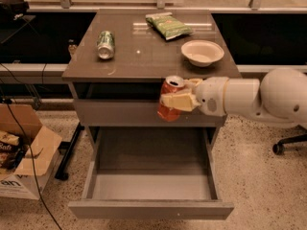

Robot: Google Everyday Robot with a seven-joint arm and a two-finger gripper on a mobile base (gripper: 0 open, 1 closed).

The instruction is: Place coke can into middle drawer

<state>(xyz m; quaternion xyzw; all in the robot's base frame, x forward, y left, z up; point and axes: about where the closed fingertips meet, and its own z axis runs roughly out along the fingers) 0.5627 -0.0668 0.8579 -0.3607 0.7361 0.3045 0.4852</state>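
The coke can (169,99), red with a silver top, is held upright in my gripper (178,101), which is shut on its side. The white arm reaches in from the right. The can hangs in front of the cabinet's upper closed drawer front, past the tabletop's front edge, and above the middle drawer (151,181). That drawer is pulled out wide, a shallow grey tray with a bare flat floor and low side walls.
On the grey tabletop (144,56) lie a green-and-silver can (105,44) on its side, a green snack bag (168,25) and a white bowl (202,52). A cardboard box (21,157) stands on the floor at left. An office chair base (288,145) shows at right.
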